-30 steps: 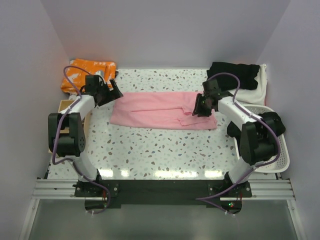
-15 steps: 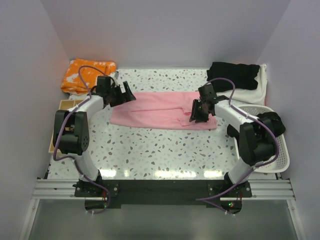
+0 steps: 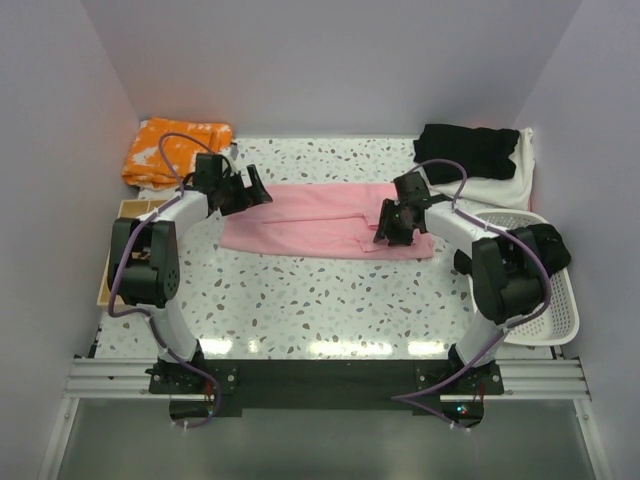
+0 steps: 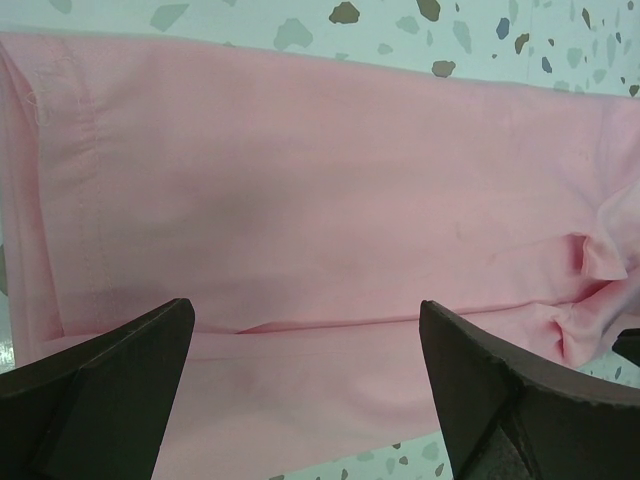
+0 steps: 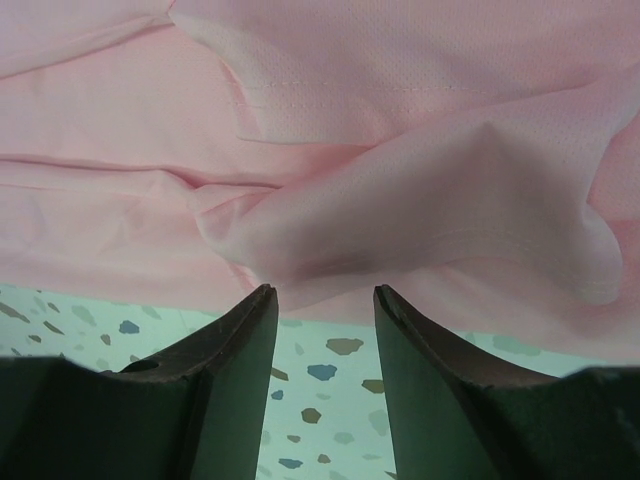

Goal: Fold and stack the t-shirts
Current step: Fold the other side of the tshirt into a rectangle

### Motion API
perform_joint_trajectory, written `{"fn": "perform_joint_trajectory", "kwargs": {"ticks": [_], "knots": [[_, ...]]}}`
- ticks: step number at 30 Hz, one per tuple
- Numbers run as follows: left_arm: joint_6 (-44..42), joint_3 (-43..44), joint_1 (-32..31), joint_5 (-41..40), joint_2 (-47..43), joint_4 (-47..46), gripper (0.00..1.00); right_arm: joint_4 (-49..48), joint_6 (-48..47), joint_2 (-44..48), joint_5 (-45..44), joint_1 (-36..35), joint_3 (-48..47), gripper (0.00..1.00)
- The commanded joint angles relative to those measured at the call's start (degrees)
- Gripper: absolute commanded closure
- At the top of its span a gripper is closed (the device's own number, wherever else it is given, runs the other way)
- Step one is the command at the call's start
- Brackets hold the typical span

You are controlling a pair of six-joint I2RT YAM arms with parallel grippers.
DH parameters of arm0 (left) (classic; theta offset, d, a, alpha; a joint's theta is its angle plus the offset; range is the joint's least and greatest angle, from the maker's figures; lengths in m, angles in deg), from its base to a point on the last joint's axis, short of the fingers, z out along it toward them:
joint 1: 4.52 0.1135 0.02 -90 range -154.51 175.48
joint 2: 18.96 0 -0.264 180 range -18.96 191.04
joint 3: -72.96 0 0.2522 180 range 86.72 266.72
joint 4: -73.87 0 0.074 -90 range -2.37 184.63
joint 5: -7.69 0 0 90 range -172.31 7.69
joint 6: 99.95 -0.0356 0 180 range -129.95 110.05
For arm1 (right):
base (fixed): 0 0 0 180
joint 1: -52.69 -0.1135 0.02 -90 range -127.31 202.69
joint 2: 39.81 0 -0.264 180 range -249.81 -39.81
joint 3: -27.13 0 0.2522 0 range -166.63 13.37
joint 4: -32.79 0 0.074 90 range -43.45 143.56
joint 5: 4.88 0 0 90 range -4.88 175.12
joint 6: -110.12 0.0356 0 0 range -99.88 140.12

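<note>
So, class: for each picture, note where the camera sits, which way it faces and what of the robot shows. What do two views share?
Top external: above and behind the arms, looking down on the table; both arms, left gripper and right gripper show.
Left wrist: on the left arm, facing the pink t-shirt past its left fingers.
Right wrist: on the right arm, facing the t-shirt's rumpled edge past its right fingers.
Shared: both wrist views show the t-shirt on the speckled table.

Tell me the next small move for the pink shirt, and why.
Probably lower the left gripper and close on the left end of the pink t-shirt: the jaws hang wide open above the hem, holding nothing; the right gripper is opposite.
</note>
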State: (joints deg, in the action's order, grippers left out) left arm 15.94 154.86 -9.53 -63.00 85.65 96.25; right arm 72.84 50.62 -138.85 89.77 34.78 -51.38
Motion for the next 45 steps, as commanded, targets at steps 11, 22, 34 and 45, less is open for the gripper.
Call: {"fn": "perform_joint_trajectory", "kwargs": {"ticks": [11, 22, 34, 45], "knots": [[-1.89, 2.61, -0.17, 0.38, 1.29, -0.27, 0.0, -5.45, 6.85, 0.43, -0.69, -0.19, 4.9, 0.5], [-1.9, 2.88, -0.17, 0.03, 1.38, 0.17, 0.0, -8.18, 5.54, -1.32, -2.8, -0.11, 4.11, 0.6], [-2.07, 2.88, -0.17, 0.2, 1.99, 0.43, 0.0, -7.13, 4.3, -0.01, -3.94, -0.19, 2.97, 0.92], [-1.98, 2.96, -0.17, 1.25, 3.05, 0.34, 0.0, -4.75, 2.72, 1.05, -4.47, -0.11, 2.26, 0.82]]}}
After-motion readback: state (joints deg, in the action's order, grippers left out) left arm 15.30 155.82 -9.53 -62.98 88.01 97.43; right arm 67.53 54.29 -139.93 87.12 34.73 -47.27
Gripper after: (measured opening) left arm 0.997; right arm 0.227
